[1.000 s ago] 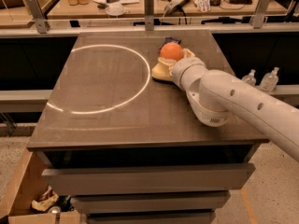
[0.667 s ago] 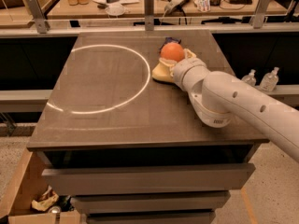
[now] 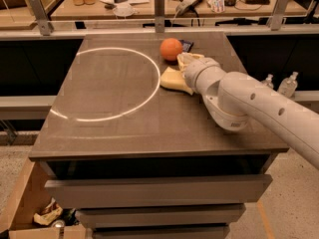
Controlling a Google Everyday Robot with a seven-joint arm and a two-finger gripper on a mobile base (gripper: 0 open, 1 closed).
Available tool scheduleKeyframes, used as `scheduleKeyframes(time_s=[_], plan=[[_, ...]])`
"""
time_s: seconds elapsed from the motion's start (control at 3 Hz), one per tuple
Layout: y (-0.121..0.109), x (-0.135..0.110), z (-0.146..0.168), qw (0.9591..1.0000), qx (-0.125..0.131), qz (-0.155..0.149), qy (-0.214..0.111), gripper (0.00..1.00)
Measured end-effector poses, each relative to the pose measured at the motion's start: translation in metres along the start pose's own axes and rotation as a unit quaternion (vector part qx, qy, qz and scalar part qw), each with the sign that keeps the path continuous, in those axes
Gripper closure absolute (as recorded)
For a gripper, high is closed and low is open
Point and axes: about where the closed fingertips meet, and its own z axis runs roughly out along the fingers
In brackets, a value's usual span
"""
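My gripper [image 3: 189, 63] is down on the far right side of the table [image 3: 99, 128], right at the yellow sponge [image 3: 172, 79], with the orange [image 3: 171, 49] just beside it toward the back. I'd say it's busy with the orange, not the sponge. It's opening.

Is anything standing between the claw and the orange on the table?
Nothing visible does. The claw sits close beside the orange, to its right in the picture, near the back edge of the table. The yellow sponge lies nearer the camera, beside the claw, off that line.
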Motion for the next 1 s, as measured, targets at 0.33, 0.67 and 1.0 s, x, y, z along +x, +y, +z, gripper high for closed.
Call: scheduleKeyframes(time_s=[0.33, 0.67, 1.0], plan=[[-0.004, -0.005, 0.004, 1.0, 0.003, -0.001, -0.004, 0.88], [-0.016, -0.012, -0.009, 0.9997, 0.022, -0.008, -0.005, 0.57], [-0.026, -0.018, -0.029, 0.9989, 0.04, -0.023, 0.0, 0.33]])
